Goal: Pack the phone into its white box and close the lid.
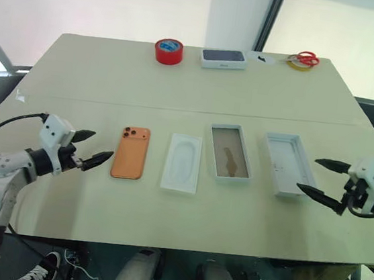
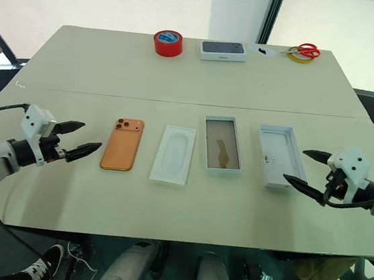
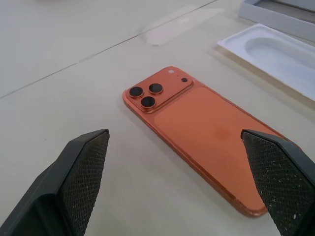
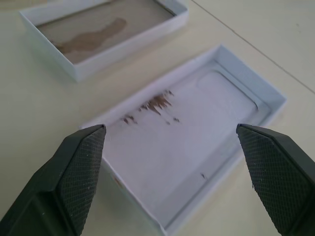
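Observation:
The orange phone (image 1: 131,152) lies flat, back up with its lenses at the far end, left of centre on the table. The white box (image 1: 230,152) with a brownish floor lies open right of centre. The lid (image 1: 289,164) lies to its right, inside up. My left gripper (image 1: 89,146) stands open just left of the phone, pointing at it, apart from it; the left wrist view has the phone (image 3: 206,128) between the fingers (image 3: 81,172). My right gripper (image 1: 324,177) is open just right of the lid (image 4: 192,128), holding nothing.
A flat white insert (image 1: 182,162) with an oval recess lies between phone and box. At the far edge sit a red tape roll (image 1: 169,51), a white box with a dark top (image 1: 223,58), and red scissors on a yellow tape ring (image 1: 303,60).

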